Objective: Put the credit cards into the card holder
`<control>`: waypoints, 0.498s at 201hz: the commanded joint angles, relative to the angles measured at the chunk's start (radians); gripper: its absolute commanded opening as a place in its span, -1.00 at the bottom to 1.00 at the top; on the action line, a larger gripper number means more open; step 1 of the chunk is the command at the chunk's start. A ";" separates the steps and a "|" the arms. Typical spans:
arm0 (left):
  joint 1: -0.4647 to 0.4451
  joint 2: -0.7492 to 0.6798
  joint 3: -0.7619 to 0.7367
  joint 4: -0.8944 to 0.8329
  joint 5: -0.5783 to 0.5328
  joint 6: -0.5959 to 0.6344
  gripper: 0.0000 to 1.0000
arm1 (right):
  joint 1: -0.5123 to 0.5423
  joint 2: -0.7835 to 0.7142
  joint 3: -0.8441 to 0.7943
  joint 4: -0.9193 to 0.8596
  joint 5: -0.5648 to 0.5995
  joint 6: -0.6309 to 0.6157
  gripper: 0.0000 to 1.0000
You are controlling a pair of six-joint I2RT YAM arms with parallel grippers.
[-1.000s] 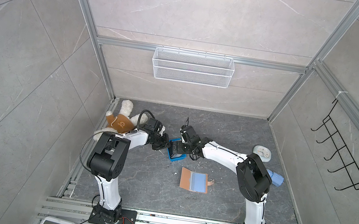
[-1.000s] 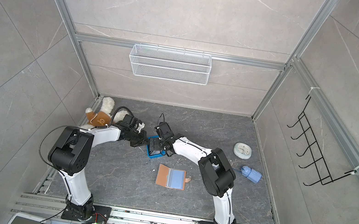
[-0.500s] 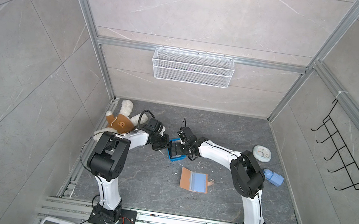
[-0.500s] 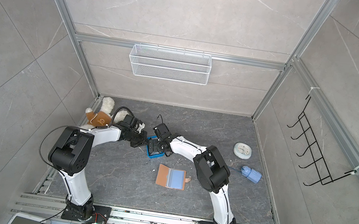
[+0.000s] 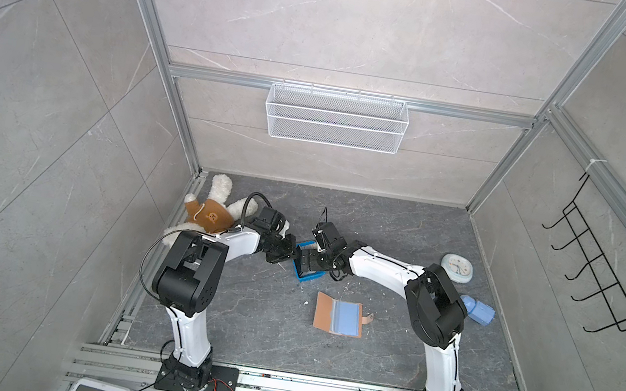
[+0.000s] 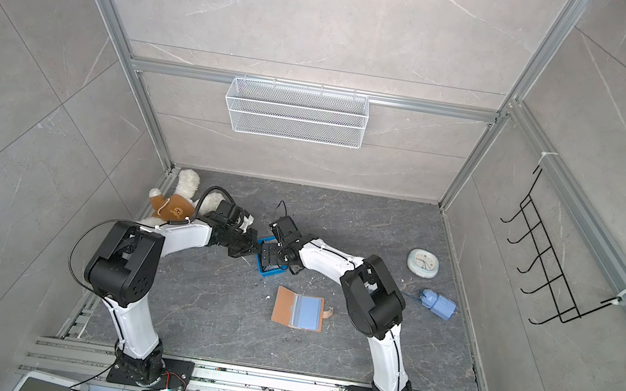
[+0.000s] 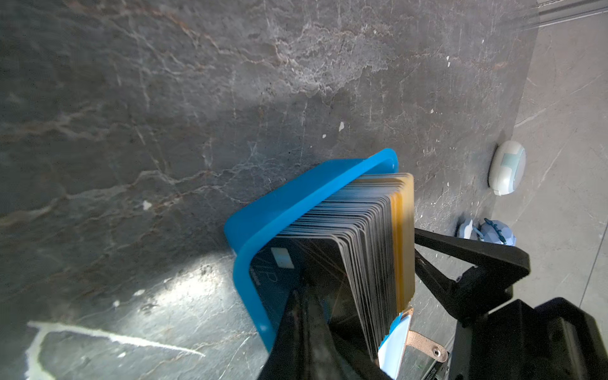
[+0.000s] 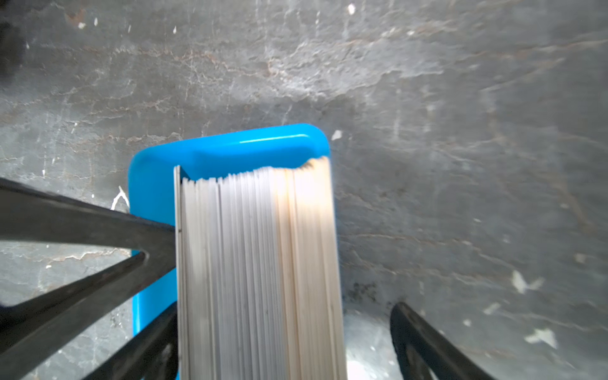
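Note:
A thick stack of credit cards stands on edge in a small blue tray. One end card is dark with pale "VIP" lettering; the far end is gold. My left gripper is shut, its tips against the dark end card inside the tray. My right gripper is open and straddles the stack. One of its fingers stands apart from the pale side. The card holder lies open on the floor nearer the arm bases, tan cover beside bluish sleeves.
A plush bear lies at the back left behind the left arm. A round pale clock and a small blue bottle-like thing lie right of the right arm. A wire basket hangs on the back wall.
The right arm has shifted slightly over the tray, its gripper still open. The left gripper has stayed shut at the tray's end.

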 commanded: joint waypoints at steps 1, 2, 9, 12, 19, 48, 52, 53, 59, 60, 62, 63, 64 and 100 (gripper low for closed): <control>-0.004 -0.003 0.020 -0.042 -0.024 0.024 -0.98 | -0.020 -0.056 -0.023 0.005 0.014 0.014 0.93; -0.003 -0.003 0.020 -0.042 -0.024 0.023 -0.98 | -0.020 -0.056 -0.023 0.006 0.013 0.014 0.93; -0.004 -0.001 0.020 -0.042 -0.025 0.024 -0.98 | -0.022 -0.060 -0.029 0.009 0.009 0.014 0.92; -0.005 -0.001 0.022 -0.041 -0.024 0.024 -0.98 | -0.021 -0.061 -0.029 0.010 0.008 0.014 0.92; -0.007 0.001 0.022 -0.042 -0.023 0.024 -0.98 | -0.023 -0.063 -0.032 0.012 0.005 0.015 0.92; -0.010 0.006 0.030 -0.043 -0.016 0.027 -0.97 | -0.023 -0.067 -0.037 0.016 -0.007 0.015 0.92; -0.012 0.007 0.030 -0.043 -0.016 0.027 -0.97 | -0.023 -0.067 -0.037 0.017 -0.009 0.015 0.91; -0.012 0.007 0.030 -0.044 -0.016 0.027 -0.97 | -0.023 -0.067 -0.038 0.018 -0.008 0.015 0.91; -0.013 0.009 0.031 -0.043 -0.016 0.027 -0.95 | -0.023 -0.070 -0.040 0.020 -0.009 0.015 0.92; -0.012 0.010 0.031 -0.042 -0.016 0.027 -0.95 | -0.023 -0.071 -0.041 0.020 -0.009 0.016 0.91; -0.013 0.010 0.031 -0.043 -0.016 0.027 -0.94 | -0.024 -0.072 -0.042 0.021 -0.009 0.017 0.91; -0.013 0.010 0.031 -0.043 -0.016 0.027 -0.93 | -0.024 -0.073 -0.042 0.022 -0.009 0.017 0.91; -0.013 0.010 0.031 -0.043 -0.016 0.027 -0.93 | -0.024 -0.073 -0.042 0.022 -0.009 0.017 0.91; -0.015 0.019 0.036 -0.043 -0.014 0.025 -0.85 | -0.023 -0.096 -0.057 0.021 0.002 0.015 0.91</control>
